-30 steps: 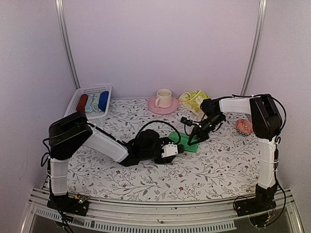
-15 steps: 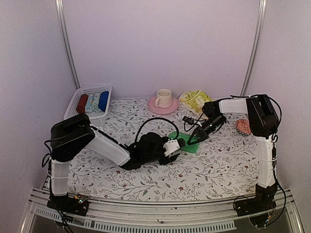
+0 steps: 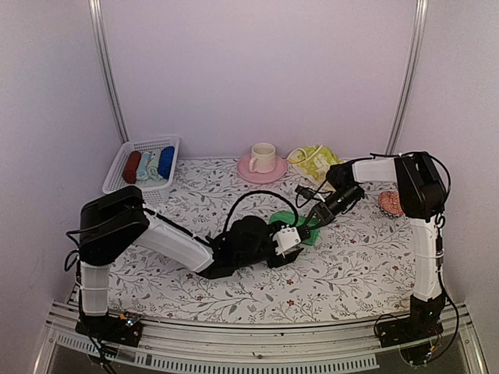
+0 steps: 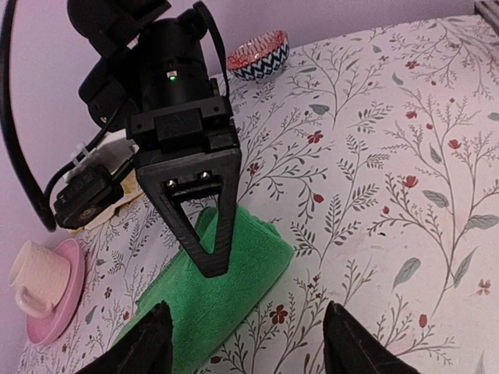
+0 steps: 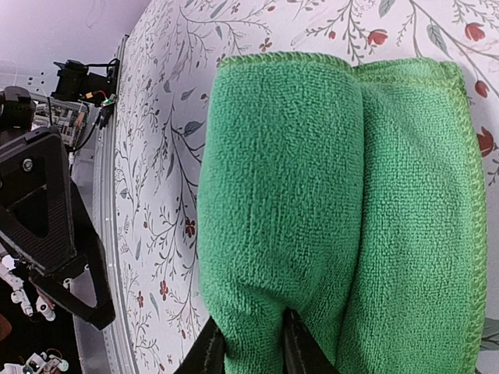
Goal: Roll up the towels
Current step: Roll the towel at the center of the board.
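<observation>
1. The green towel (image 4: 226, 292) lies a little right of the desk's middle. It is folded into a long band, with one long side turned over into a thick lip. I judge the roll barely begun.
2. The right end effector (image 4: 211, 261) stands tip-down on the towel, jaws nearly together at the crease. I cannot tell whether they pinch any cloth.
3. The left end effector (image 4: 249, 347) is spread wide and empty, at the towel's near side.
4. To roll it well, pin the flat part with one arm. Push the lip over evenly along its whole length and keep the edges lined up, or the roll may cone.
5. The yellow towel (image 3: 312, 162) sits crumpled at the far edge, not yet rolled.
6. The desk (image 3: 351, 265) has a flat, flower-printed cover. Terry cloth probably slides on it, so press downward.
7. Pale lilac walls enclose the desk. A white basket (image 3: 117, 167) of cloth rolls fills the far left corner.
</observation>
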Motion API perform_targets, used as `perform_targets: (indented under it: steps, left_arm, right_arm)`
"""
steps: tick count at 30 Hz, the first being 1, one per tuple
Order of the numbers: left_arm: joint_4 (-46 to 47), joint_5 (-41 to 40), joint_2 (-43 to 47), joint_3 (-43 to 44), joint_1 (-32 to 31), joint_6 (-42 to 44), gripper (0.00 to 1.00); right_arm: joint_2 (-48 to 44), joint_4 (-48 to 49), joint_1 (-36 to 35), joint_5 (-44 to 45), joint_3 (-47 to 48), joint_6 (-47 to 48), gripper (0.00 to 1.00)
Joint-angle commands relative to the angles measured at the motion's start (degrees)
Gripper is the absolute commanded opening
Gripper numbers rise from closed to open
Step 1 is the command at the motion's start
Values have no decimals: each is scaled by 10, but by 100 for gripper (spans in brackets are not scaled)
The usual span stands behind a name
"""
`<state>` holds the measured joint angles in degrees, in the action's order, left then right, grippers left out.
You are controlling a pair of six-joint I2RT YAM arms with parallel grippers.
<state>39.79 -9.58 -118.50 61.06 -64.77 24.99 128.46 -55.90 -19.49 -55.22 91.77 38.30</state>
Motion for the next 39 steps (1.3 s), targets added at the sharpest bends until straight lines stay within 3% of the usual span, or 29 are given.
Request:
perform_targets:
  steps: [1, 7, 12, 18, 23, 31, 39]
  left_arm:
    - [8, 24, -19, 13, 29, 2, 65]
    - [9, 81, -15, 13, 66, -21, 55]
    - [-56, 175, -5, 31, 104, -6, 54]
    - [-60, 233, 43, -6, 126, -1, 54]
    - [-60, 274, 91, -44, 126, -6, 54]
    - [-115, 322, 117, -59, 125, -8, 54]
    - [-197, 338, 76, -15, 124, -14, 53]
  right_arm:
    - [19, 7, 2, 18, 10, -4, 25]
    - [25, 0, 2, 26, 10, 11, 25]
    - [35, -23, 2, 15, 21, 29, 24]
    - [56, -131, 0, -43, 51, 107, 15]
    - [89, -217, -31, -60, 60, 203, 13]
    - [80, -221, -63, -45, 47, 227, 15]
    - [84, -221, -66, -40, 50, 219, 16]
